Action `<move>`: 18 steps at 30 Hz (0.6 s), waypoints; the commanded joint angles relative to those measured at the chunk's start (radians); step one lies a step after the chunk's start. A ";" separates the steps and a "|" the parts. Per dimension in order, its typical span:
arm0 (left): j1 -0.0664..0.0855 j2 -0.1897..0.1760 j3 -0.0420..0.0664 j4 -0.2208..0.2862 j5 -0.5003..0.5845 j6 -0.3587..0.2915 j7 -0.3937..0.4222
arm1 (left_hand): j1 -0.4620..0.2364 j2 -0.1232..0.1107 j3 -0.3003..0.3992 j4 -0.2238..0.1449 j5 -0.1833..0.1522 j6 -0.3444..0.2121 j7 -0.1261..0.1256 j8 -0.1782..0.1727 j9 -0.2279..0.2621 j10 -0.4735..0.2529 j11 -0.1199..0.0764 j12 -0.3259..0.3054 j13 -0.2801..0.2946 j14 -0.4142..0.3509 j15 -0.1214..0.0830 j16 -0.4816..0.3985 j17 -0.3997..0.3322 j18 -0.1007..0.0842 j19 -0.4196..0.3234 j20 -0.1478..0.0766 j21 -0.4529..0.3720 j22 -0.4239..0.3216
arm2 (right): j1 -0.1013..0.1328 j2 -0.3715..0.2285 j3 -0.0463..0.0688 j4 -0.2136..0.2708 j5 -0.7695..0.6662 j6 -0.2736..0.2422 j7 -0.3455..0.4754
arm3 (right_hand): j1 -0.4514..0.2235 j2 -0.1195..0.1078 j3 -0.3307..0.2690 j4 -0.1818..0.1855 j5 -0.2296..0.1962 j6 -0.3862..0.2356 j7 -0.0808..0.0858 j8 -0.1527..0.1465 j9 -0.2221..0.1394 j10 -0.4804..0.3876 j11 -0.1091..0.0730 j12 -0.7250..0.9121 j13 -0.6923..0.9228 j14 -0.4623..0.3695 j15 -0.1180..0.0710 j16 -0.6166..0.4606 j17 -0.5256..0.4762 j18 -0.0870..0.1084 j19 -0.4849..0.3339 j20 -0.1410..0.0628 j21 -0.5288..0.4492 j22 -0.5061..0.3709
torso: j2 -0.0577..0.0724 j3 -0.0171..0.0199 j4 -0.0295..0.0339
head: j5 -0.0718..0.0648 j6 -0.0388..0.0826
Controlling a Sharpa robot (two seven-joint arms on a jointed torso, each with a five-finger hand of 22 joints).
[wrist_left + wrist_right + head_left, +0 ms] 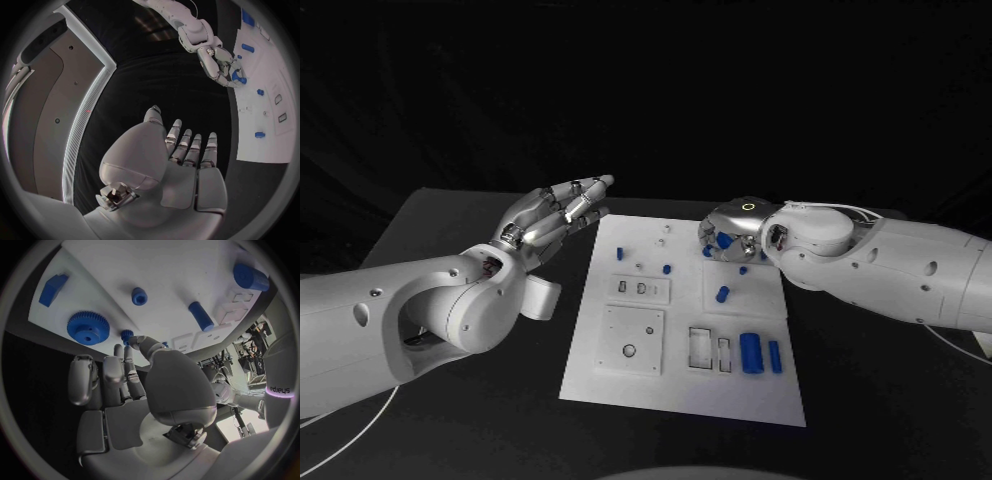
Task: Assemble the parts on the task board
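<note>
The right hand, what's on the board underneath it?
Under the right hand, the task board carries a blue gear and small blue pegs. The palm covers whatever lies directly beneath it.

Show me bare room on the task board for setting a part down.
Free: the task board's near strip, below the square plate and two blue cylinders; also its mid-right area beside the lone blue peg. Crowded: the far end, where small parts sit under the right hand.

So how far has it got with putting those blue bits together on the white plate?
Hardly begun, it seems. Loose blue parts, such as a gear and a cylinder, lie on the task board. The right hand hovers over the board's far end, holding nothing; the left hand is open beside it.
</note>
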 commanded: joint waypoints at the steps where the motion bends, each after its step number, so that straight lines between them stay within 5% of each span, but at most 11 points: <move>1: 0.001 0.002 0.001 0.001 -0.007 0.018 0.000 | 0.012 0.002 0.003 -0.002 0.006 0.009 0.003 0.006 0.001 -0.003 0.007 0.007 0.001 -0.002 0.008 0.005 0.001 0.000 0.009 0.002 0.004 0.002 | -0.004 0.004 0.000 -0.006 0.012 0.000 0.018 | -0.005 -0.005 0.008 0.001 -0.011 -0.018 -0.003 -0.015 0.000 0.004 0.008 -0.011 -0.001 -0.006 -0.001 -0.007 -0.006 -0.010 -0.003 -0.002 -0.007 0.019 | -0.001 -0.0004 0.0007 | 0.001 -0.003; 5: 0.001 0.003 0.001 -0.001 -0.007 0.019 -0.004 | 0.015 0.002 0.004 -0.002 0.008 0.012 0.004 0.007 0.001 -0.003 0.008 0.009 0.002 -0.001 0.009 0.007 0.001 -0.001 0.010 0.002 0.005 0.002 | -0.008 0.007 0.000 -0.014 0.018 0.013 0.016 | -0.011 -0.010 0.015 0.003 -0.029 -0.038 -0.004 -0.038 -0.006 -0.006 0.014 -0.026 -0.002 -0.013 0.004 -0.013 -0.018 -0.009 -0.010 0.002 -0.013 0.014 | -0.002 -0.0003 0.0007 | 0.003 -0.006; 8: 0.001 0.004 0.001 -0.003 -0.007 0.020 -0.006 | 0.017 0.001 0.004 -0.002 0.010 0.015 0.005 0.009 0.002 -0.002 0.009 0.010 0.001 -0.001 0.009 0.008 0.001 -0.001 0.011 0.002 0.005 0.002 | -0.009 0.007 0.000 -0.015 0.020 0.019 0.015 | -0.022 -0.025 0.032 0.006 -0.041 -0.074 -0.011 -0.092 -0.036 -0.039 0.031 -0.075 -0.018 -0.021 0.019 -0.020 -0.031 -0.007 -0.019 0.013 -0.023 0.009 | -0.002 -0.0006 0.0002 | 0.003 -0.008; 12: 0.001 0.005 0.001 -0.006 -0.007 0.021 -0.009 | 0.019 0.001 0.005 -0.002 0.012 0.017 0.006 0.010 0.002 -0.002 0.010 0.011 0.001 -0.001 0.010 0.009 0.001 -0.002 0.011 0.002 0.006 0.002 | -0.011 0.005 0.000 -0.014 0.022 0.020 0.015 | -0.025 -0.033 0.038 0.003 -0.044 -0.092 -0.017 -0.126 -0.058 -0.070 0.039 -0.111 -0.029 -0.034 0.025 -0.027 -0.047 -0.004 -0.031 0.021 -0.035 0.001 | -0.003 -0.0007 0.0001 | 0.004 -0.011; 18: 0.001 0.007 0.000 -0.009 -0.008 0.023 -0.012 | 0.022 0.001 0.006 -0.002 0.015 0.025 0.007 0.013 0.003 -0.001 0.011 0.014 0.002 0.001 0.011 0.012 0.002 -0.003 0.013 0.002 0.007 0.003 | -0.012 0.005 0.000 -0.014 0.024 0.018 0.020 | -0.015 -0.020 0.046 -0.003 -0.026 -0.036 -0.009 -0.113 -0.052 -0.031 0.034 -0.108 -0.025 -0.031 0.022 -0.022 -0.040 -0.004 -0.028 0.023 -0.036 0.008 | -0.004 -0.0007 0.0002 | 0.003 -0.015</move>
